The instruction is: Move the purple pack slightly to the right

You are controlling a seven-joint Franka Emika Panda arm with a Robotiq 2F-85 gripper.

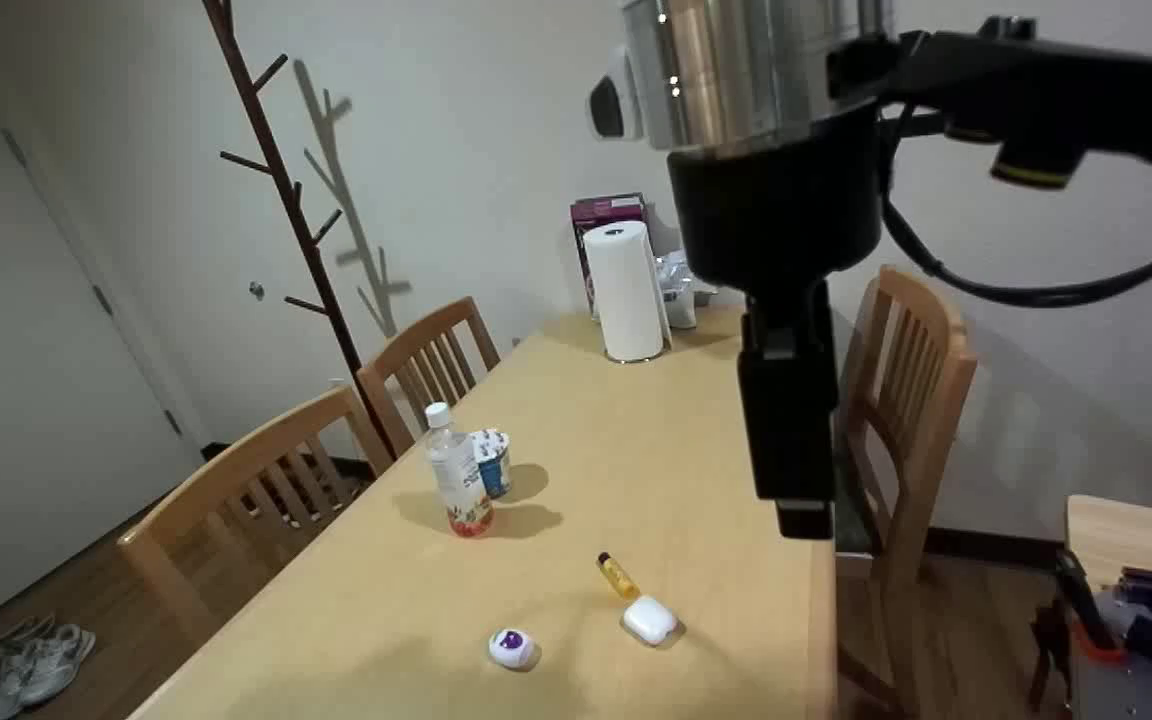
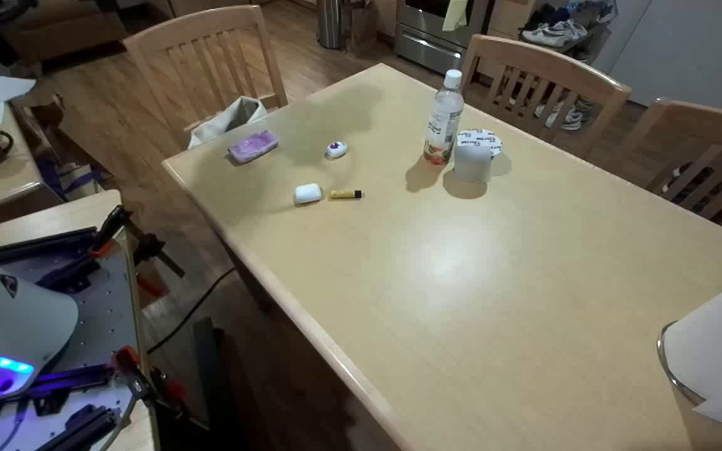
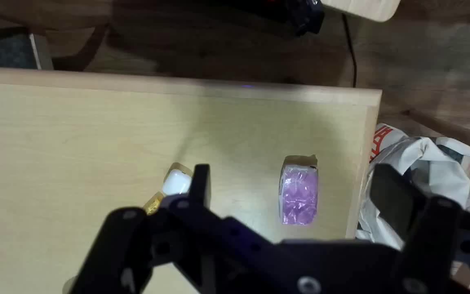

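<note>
Gripper (image 3: pixel 295 179) downward, seemingly above purple pack (image 2: pixel 253 147)

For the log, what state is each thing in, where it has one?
Gripper: open, holding nothing.
Purple pack: lying flat, wrapped, not held.
Bottle: upright, capped.
Cup: upright, lidded.
Paper towel roll: standing upright.
Yellow tube: lying on its side.
White case: lying flat, appears closed.
Dark purple box: upright, partly hidden.
Robot base lights: lit blue.

A silver wrist cuff (image 1: pixel 746 75) is gleaming, a black cable (image 1: pixel 1066 295) curving nearby. Screws (image 3: pixel 309 284) are dotting the black gripper (image 3: pixel 294 184). Blue lights (image 2: pixel 1 362) are glowing on the pale base (image 2: pixel 26 322).
</note>
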